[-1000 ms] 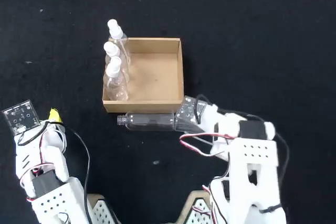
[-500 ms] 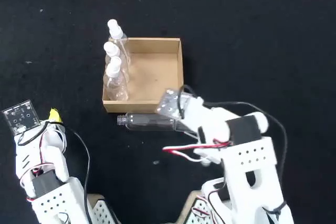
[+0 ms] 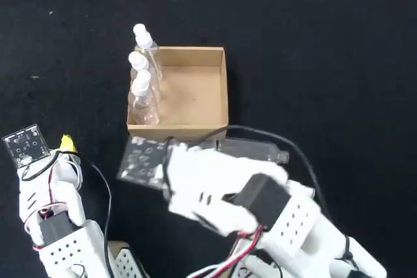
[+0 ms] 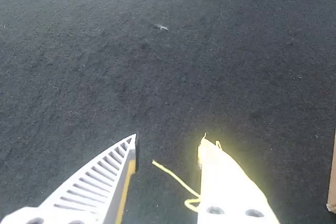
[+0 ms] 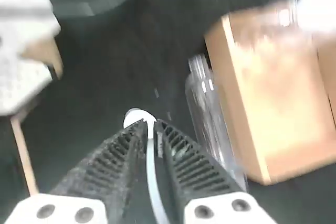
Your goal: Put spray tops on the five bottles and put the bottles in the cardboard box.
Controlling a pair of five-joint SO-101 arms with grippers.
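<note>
The left pincer hangs slightly open and empty over the counter; three capped bottles stand in the box; the right arm has just swung left across the box front, the right pincer nipped on a top; the bare bottle lies just beside the box, likely next for capping.

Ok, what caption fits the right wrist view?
Right hand pinching a spray top, with an uncapped bottle lying beside the box.

Three bottles (spray-topped) stand in cardboard box.
</note>
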